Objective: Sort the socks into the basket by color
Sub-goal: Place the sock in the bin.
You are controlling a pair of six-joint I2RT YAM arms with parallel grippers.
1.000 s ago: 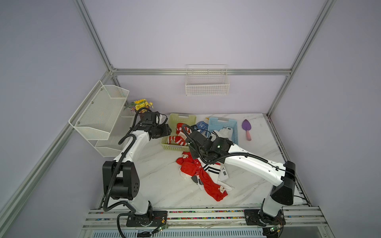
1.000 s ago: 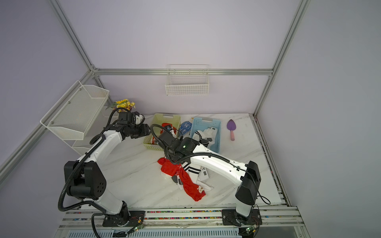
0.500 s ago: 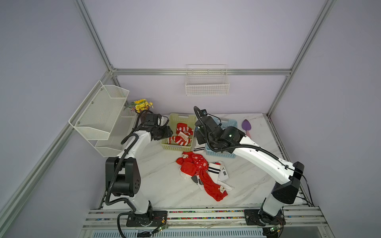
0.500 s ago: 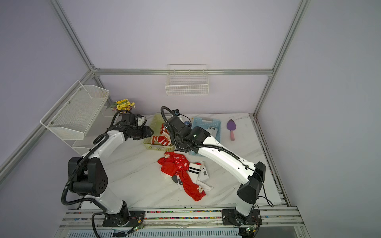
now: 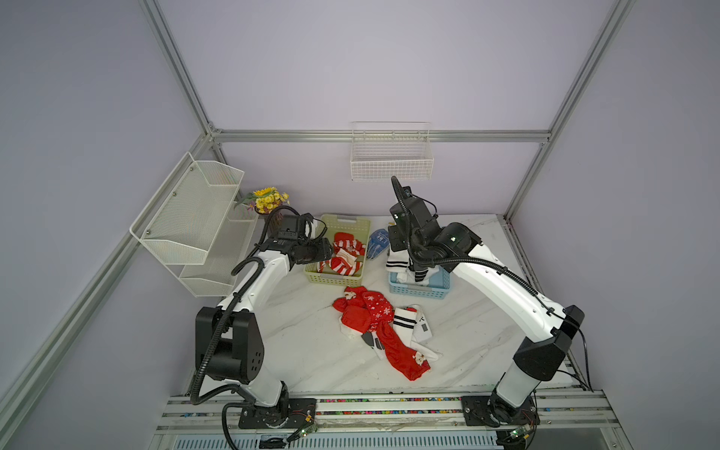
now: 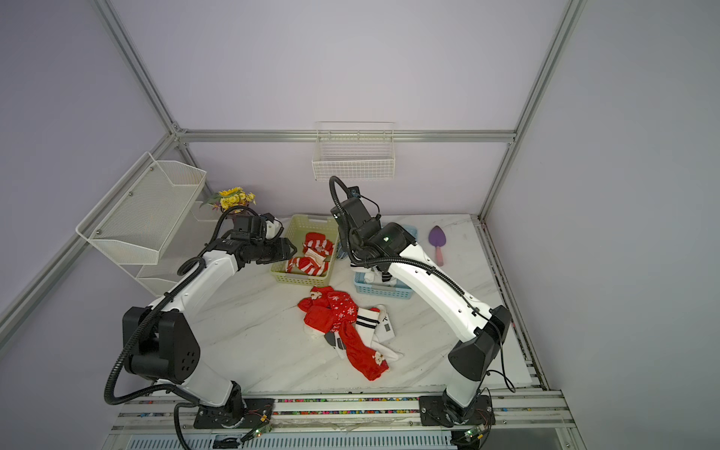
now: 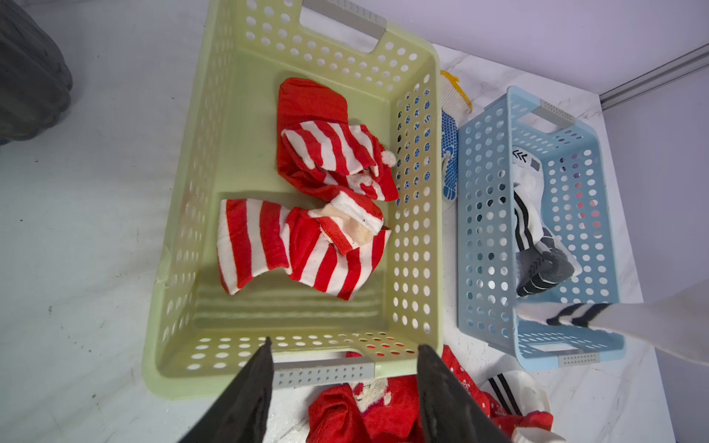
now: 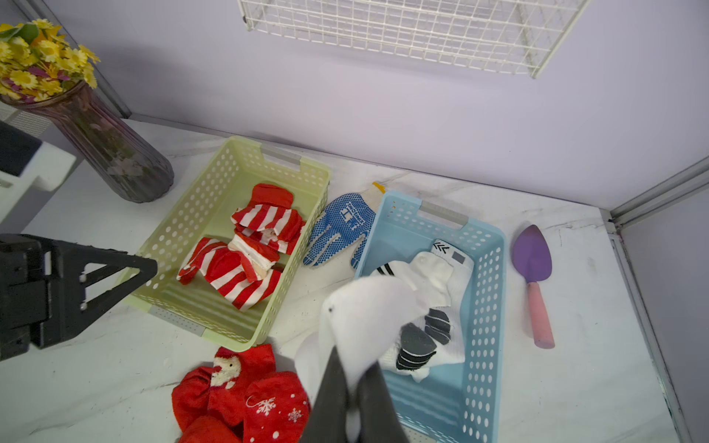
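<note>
Partly hidden: blue basket (image 5: 419,290), behind white sock (image 8: 368,307) in right pincer (image 8: 355,358).

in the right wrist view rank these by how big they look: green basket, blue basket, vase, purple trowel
1. green basket and blue basket: look alike; the blue one is nearer, cut off by the frame and partly behind the white sock, so unranked
2. vase
3. purple trowel

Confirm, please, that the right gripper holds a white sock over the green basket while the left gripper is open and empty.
Not quite: the right gripper holds the white sock over the blue basket, not the green basket, as the right wrist view shows. The left gripper is open and empty.
</note>
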